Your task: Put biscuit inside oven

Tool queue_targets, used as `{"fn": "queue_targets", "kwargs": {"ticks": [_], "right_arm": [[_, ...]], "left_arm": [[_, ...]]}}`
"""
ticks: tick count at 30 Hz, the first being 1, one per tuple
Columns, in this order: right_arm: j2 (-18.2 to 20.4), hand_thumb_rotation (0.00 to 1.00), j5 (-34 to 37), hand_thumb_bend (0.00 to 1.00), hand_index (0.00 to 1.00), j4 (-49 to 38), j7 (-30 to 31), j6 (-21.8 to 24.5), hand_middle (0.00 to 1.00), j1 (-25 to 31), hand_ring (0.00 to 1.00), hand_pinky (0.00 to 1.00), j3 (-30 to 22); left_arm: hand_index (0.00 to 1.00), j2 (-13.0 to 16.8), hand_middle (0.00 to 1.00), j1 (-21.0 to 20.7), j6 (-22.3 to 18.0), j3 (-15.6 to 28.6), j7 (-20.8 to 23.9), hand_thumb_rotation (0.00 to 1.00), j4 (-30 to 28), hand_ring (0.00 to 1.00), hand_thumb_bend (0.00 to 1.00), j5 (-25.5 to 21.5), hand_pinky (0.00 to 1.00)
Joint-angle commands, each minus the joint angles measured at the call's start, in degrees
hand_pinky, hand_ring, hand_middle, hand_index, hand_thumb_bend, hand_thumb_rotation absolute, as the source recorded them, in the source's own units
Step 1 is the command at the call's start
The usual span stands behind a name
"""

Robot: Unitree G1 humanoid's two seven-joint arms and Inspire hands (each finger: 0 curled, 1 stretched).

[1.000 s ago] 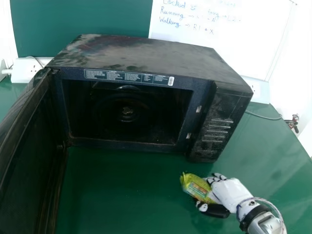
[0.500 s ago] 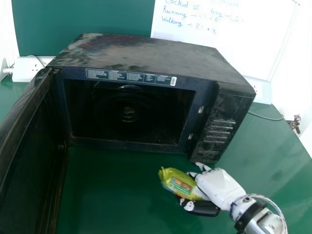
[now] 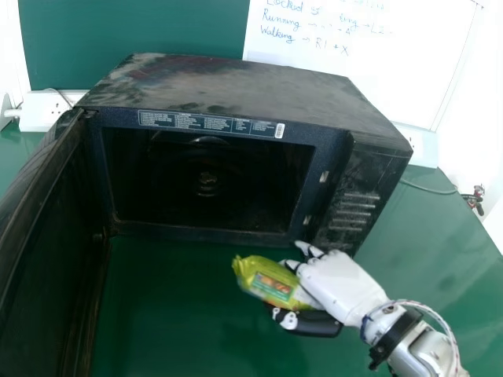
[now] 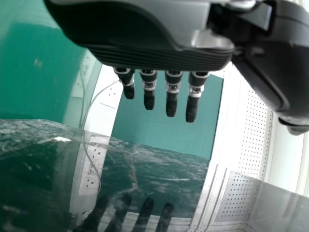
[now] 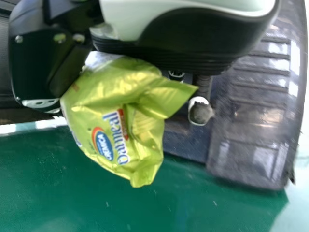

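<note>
Right hand, low on the right of the head view, is where I hold the 1 biscuit packet, pinched between my thumb and fingers. It juts out to the left of my knuckles, a little tilted, thumb along its lower edge and fingers at its upper right. From my right wrist I see the crinkled yellow-green wrapper snug against the thumb, its loose end hanging free.

The packet is just in front of the oven, outside it, below the right part of the opening. My fingertips are near the oven's lower front edge; whether they touch it, I can't tell. The door stands wide open down the left side, and the green bench spreads below.

Left hand, in its wrist view, has its fingers out straight, mirrored in a dark glossy surface.
</note>
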Motion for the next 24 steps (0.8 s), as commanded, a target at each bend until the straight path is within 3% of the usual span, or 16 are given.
{"fn": "queue_targets", "kwargs": {"ticks": [1, 15, 20, 24], "right_arm": [[0.7, 0.00, 0.8, 0.24, 0.17, 0.2, 0.6, -0.7, 0.12, -1.8, 0.06, 0.03, 1.0], [6.4, 0.00, 0.7, 0.25, 0.17, 2.3, 2.1, -0.2, 0.13, -10.6, 0.07, 0.03, 6.1], [8.5, 0.00, -0.9, 0.22, 0.17, 3.4, 4.3, 2.3, 0.13, -14.3, 0.07, 0.03, 8.3], [10.1, 0.00, -1.9, 0.26, 0.18, 5.3, 5.9, 3.8, 0.14, -17.8, 0.07, 0.04, 10.2]], "left_arm": [[1.00, -0.1, 1.00, 0.2, 0.1, -0.2, 0.0, 1.00, -0.2, 1.00, 1.00, 0.2, 1.00], [1.00, -0.7, 1.00, 0.8, 0.0, -0.8, -0.1, 1.00, -0.9, 1.00, 1.00, 0.2, 1.00], [1.00, -1.0, 1.00, 1.0, 0.0, -1.0, 0.4, 1.00, -1.3, 0.99, 1.00, 0.6, 1.00], [1.00, -0.8, 1.00, 1.0, -0.3, -1.0, 0.0, 1.00, -0.9, 1.00, 1.00, 0.4, 1.00]]}}
